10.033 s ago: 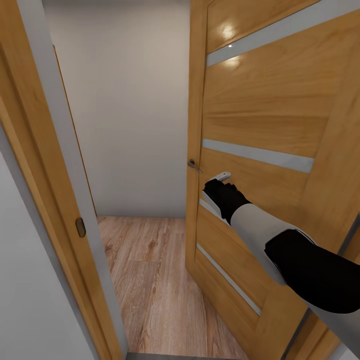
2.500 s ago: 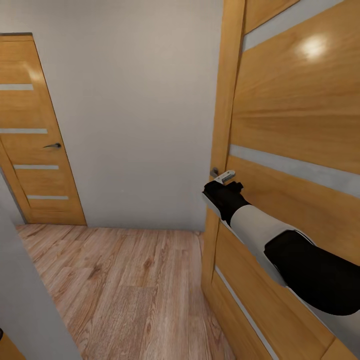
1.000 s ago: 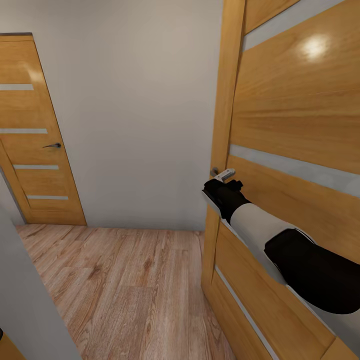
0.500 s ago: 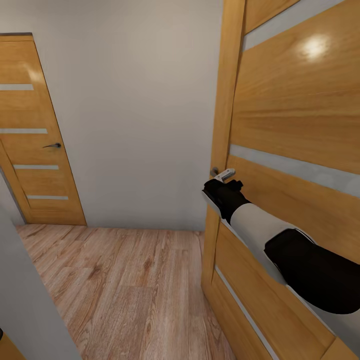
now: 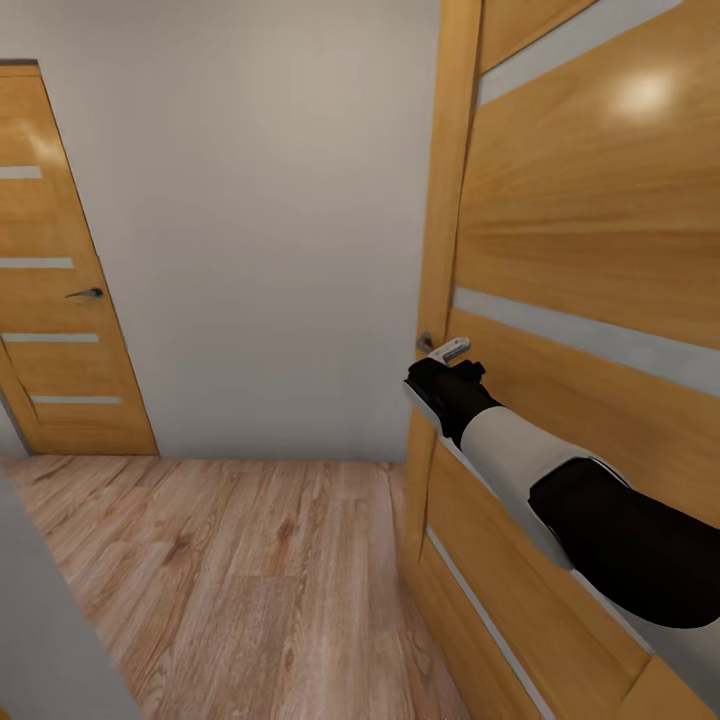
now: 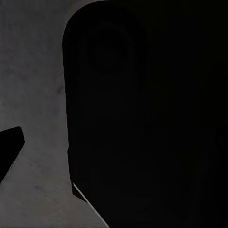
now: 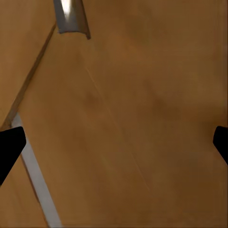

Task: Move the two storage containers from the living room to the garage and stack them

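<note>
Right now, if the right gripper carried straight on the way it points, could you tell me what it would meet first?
Most likely the open wooden door: the right gripper faces its panel, jaws wide apart, with a metal handle off to one side. How close it is cannot be told.

Two wood-panelled doors show in the head view: one closed door [image 5: 55, 270] in the far wall and one open door [image 5: 580, 300] close by. Each carries one metal handle, two in all [image 5: 85, 293] [image 5: 447, 350]. One robot arm [image 5: 560, 490] reaches out, ending in one hand [image 5: 452, 352].
</note>
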